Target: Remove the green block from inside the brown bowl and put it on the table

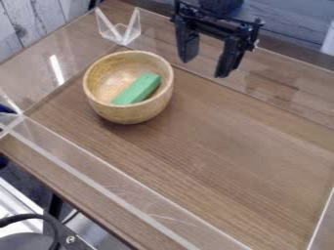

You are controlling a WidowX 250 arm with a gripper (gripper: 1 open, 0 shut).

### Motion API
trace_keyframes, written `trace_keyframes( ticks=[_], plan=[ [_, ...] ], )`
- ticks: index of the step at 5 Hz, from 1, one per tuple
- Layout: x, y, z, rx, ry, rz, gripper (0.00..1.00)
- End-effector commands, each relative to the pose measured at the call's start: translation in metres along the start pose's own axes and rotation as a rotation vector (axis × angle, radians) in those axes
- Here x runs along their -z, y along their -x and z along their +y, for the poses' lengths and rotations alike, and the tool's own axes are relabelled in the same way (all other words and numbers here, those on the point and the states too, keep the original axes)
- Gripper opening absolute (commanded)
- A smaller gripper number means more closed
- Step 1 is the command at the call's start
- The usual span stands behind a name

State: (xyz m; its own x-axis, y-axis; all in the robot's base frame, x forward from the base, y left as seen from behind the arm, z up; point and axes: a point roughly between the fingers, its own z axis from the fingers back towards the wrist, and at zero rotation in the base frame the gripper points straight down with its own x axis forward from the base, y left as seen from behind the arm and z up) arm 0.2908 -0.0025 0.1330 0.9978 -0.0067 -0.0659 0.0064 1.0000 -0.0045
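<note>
Camera view: block [137, 89] lies in bowl [128, 88] at upper left; gripper [209, 58], jaws apart and empty, hangs at upper right.

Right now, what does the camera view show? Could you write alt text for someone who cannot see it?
A green block lies inside a round brown bowl on a wood-grain table edged with low clear walls. A black robot gripper hangs open above the table, to the right of the bowl and touching nothing.

Black two-finger metal gripper [209, 54] at far side, pointing straight down, jaws spread wide, nothing between them.
</note>
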Motion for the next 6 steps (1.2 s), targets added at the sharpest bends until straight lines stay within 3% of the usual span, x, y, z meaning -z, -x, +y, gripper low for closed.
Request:
trace_keyframes(
  ticks=[1,2,3,4,5,6],
  plan=[
    [0.006,0.005,0.005,-0.012,0.011,-0.004,1.0],
    [0.02,0.023,0.019,-0.035,-0.007,0.001,1.0],
    [0.031,0.04,0.038,-0.072,-0.011,-0.029,1.0],
    [0.031,0.045,0.066,-0.15,0.013,-0.047,1.0],
    [0.028,0.04,0.086,-0.213,0.033,-0.064,1.0],
    [0.031,0.024,0.087,-0.24,0.049,-0.071,1.0]
  ],
)
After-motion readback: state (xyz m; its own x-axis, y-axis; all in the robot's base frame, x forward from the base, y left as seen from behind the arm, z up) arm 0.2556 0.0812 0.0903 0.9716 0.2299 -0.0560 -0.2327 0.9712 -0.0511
